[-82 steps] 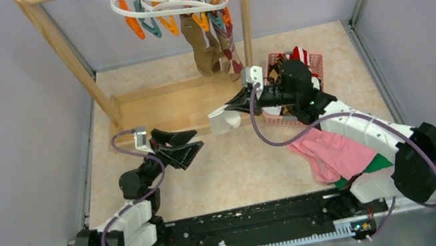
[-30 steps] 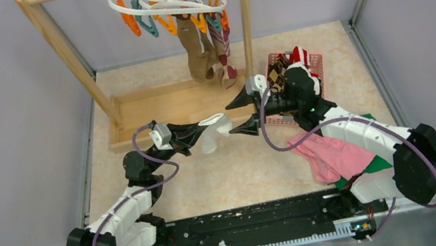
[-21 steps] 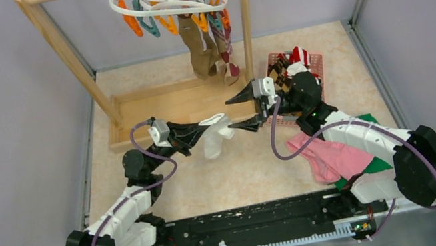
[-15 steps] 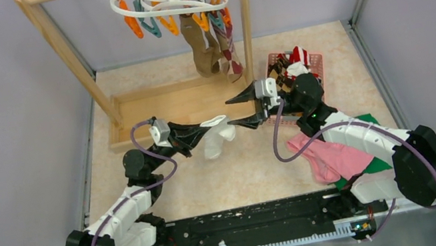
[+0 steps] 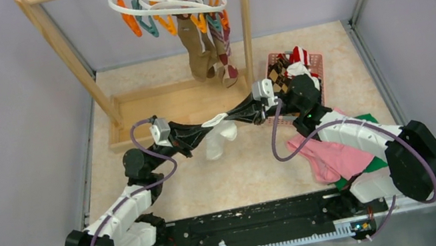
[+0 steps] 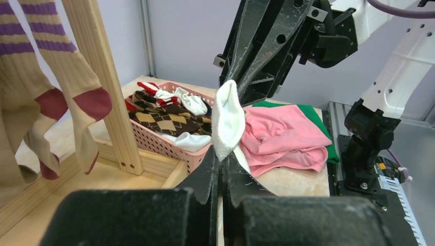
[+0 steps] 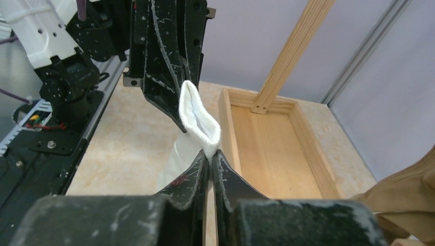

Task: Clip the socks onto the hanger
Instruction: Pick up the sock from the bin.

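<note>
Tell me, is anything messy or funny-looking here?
Yes: the pink cloth lies crumpled on the table beside the pink basket, partly over a green cloth. Nothing looks broken or spilled.

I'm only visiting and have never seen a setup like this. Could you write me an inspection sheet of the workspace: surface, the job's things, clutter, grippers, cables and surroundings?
Surface: beige speckled table, no spills seen.
Job's things: white sock held between both grippers; hanger hooked on the wooden rack, with brown and striped socks clipped to it; spare socks in the pink basket.
Clutter: pink cloth lying over a green cloth, beside the right arm.
Grippers: left gripper and right gripper each shut on the white sock.
Cables: purple cable looped at each wrist.
Surroundings: plain grey walls.
</note>
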